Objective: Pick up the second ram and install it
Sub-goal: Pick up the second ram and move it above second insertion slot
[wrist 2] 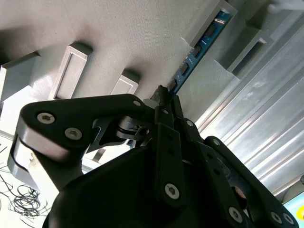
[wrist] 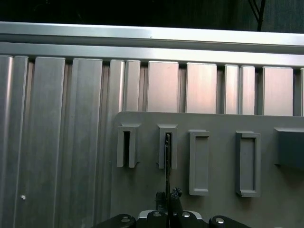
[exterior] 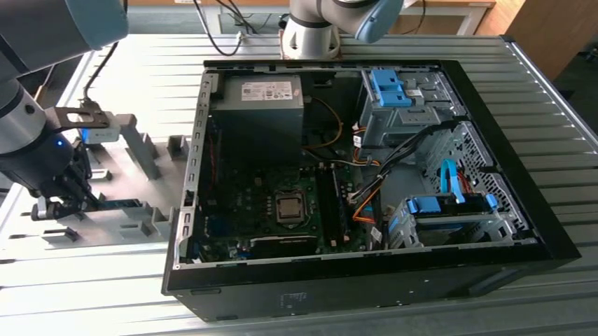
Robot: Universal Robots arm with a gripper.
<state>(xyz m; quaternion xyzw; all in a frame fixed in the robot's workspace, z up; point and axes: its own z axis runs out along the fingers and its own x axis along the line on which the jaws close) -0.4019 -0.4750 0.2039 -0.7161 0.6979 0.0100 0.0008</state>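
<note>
Grey plastic holder blocks [exterior: 140, 143] stand at the exterior view's left, where the gripper [exterior: 82, 204] is down on the second ram [exterior: 122, 204], a blue-green stick set on edge with its far end in 1 slot. In the second wrist view the fingers [wrist 2: 167, 137] are drawn narrow, pinching the stick's near end. Toward the exterior view's right lies the open computer case [exterior: 523, 231], its motherboard [exterior: 271, 178] exposed.
</note>
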